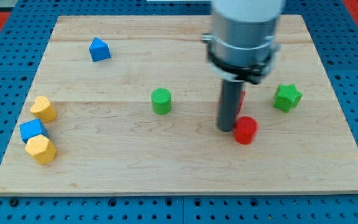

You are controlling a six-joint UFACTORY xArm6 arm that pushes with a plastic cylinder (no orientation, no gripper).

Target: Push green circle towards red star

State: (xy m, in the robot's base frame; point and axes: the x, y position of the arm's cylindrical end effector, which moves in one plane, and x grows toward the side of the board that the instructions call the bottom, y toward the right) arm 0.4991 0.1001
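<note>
board (135, 56): pale smooth wood | green circle (161, 101): matt, perhaps plastic

A broad grey cylinder banded by a black collar narrows into a straight dark rod ending at my tip (227, 129).

A single view looks down at a slant from above the near long edge of the wooden board (104, 174), facing across it toward the frame's top. It stands far enough back that nearly the whole board fits, with blue pegboard (5, 74) showing around it. The arm's grey housing (244, 28) enters from the top centre-right, cropped by the frame edge
</note>
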